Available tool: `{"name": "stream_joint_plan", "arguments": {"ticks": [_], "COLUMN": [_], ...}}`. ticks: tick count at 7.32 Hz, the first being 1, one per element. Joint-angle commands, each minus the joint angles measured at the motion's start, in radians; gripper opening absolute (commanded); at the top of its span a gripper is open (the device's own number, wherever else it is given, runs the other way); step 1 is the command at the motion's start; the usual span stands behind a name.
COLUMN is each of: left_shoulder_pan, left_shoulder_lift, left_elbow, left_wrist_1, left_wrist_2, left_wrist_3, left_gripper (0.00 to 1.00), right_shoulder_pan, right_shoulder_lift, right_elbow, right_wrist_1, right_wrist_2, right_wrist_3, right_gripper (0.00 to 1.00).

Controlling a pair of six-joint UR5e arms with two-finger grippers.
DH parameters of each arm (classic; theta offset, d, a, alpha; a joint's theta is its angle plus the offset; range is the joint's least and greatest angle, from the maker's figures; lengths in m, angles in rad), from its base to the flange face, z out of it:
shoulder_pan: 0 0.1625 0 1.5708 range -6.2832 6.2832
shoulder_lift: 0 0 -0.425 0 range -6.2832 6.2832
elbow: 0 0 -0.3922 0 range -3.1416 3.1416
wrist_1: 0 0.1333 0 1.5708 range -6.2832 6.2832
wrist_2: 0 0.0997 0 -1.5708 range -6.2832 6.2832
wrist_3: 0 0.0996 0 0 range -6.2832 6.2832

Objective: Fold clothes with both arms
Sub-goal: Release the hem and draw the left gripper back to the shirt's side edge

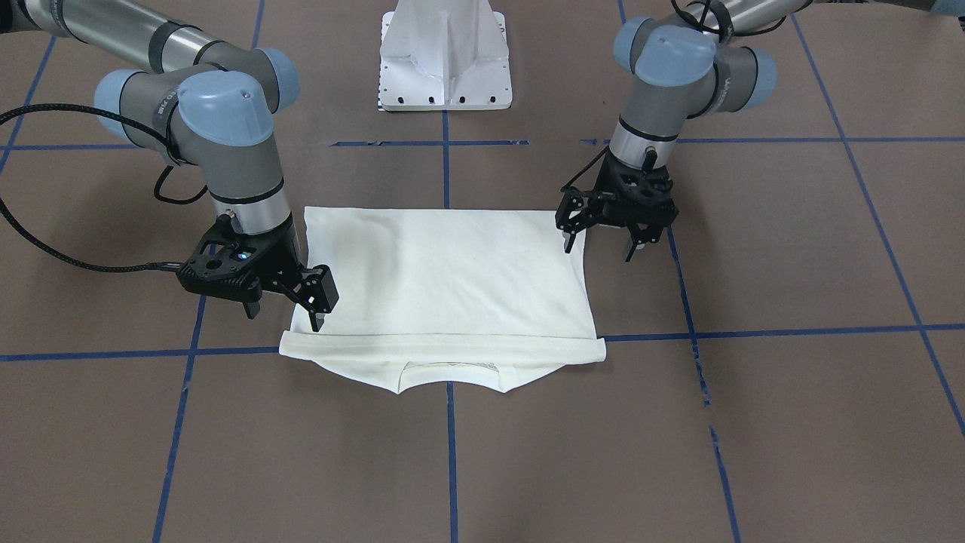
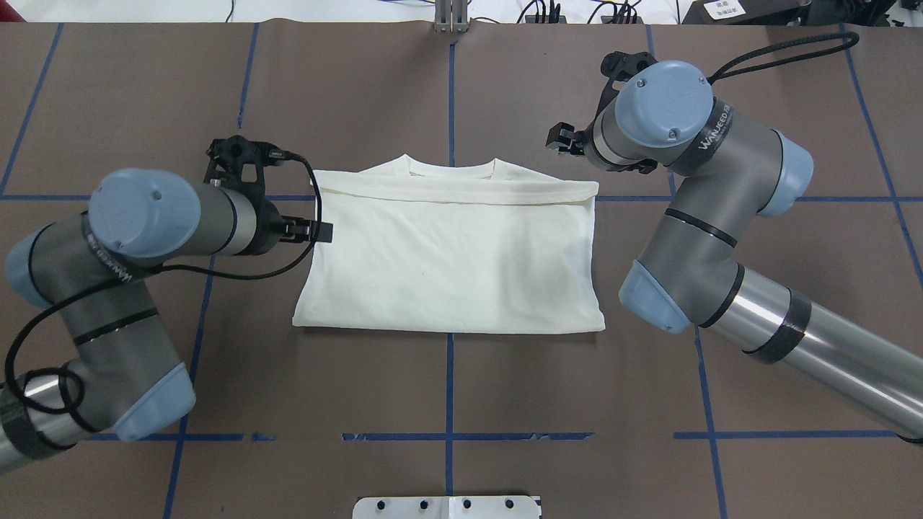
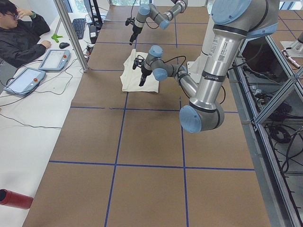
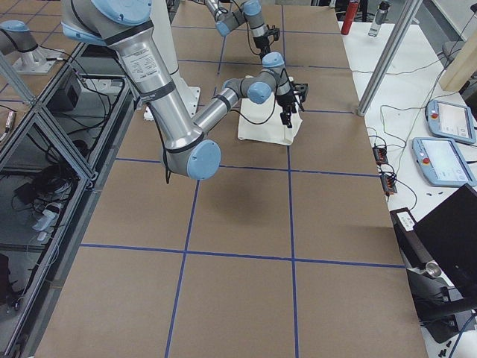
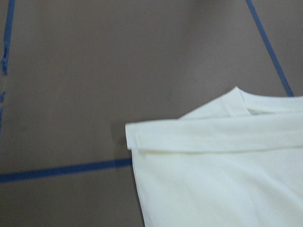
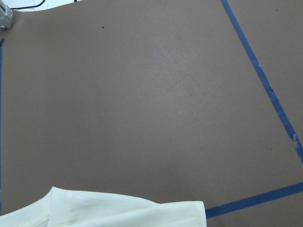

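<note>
The clothes are a single cream-white shirt (image 1: pixel 445 279), folded into a flat rectangle on the brown table. Its collar (image 2: pixel 451 167) points away from the robot, and only plain cloth shows. My left gripper (image 1: pixel 598 245) hovers open at the shirt's left edge, one fingertip just over the hem, holding nothing. At the far right corner my right gripper (image 1: pixel 283 315) is open too, one finger above the folded band. From overhead the wrists only partly cover the left gripper (image 2: pixel 311 231) and the right gripper (image 2: pixel 570 140). The wrist views show only shirt corners (image 5: pixel 213 165) (image 6: pixel 118 213).
The white pedestal base (image 1: pixel 445 56) stands behind the shirt. Blue tape lines (image 1: pixel 450 452) grid the brown table. Beside the table's far long edge a person (image 3: pixel 19 33) sits at a desk with tablets (image 3: pixel 54 59). A red cylinder (image 3: pixel 14 198) lies there too.
</note>
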State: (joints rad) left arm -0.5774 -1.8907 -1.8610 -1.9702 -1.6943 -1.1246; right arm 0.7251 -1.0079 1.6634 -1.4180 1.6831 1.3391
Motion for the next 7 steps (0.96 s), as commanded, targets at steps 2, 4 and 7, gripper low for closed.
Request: {"name": "stream_joint_plan", "arguments": {"ticks": [2,4,7], "left_shoulder_pan": [0.146,0.16,0.206], "left_shoulder_lift": [0.14,0.14,0.125], "left_elbow": [-0.018,-0.017,-0.003], "left_wrist_1": [-0.128,-0.128,-0.128], "left_wrist_2": [0.11,0.11,0.11], "left_wrist_3": [-0.161,-0.167,-0.207], "left_gripper": [0.67,0.66,0.59], "right_shoulder_pan": [0.001,0.001,0.001], "right_shoulder_lift": [-0.003,-0.003,-0.006], "right_elbow": [0.007,0.009,0.009], "right_wrist_1": [0.001,0.001,0.001], "right_wrist_2": [0.001,0.001,0.0], "right_wrist_3": [-0.001,-0.001,-0.001], "right_gripper": [1.0,1.0,1.0]}}
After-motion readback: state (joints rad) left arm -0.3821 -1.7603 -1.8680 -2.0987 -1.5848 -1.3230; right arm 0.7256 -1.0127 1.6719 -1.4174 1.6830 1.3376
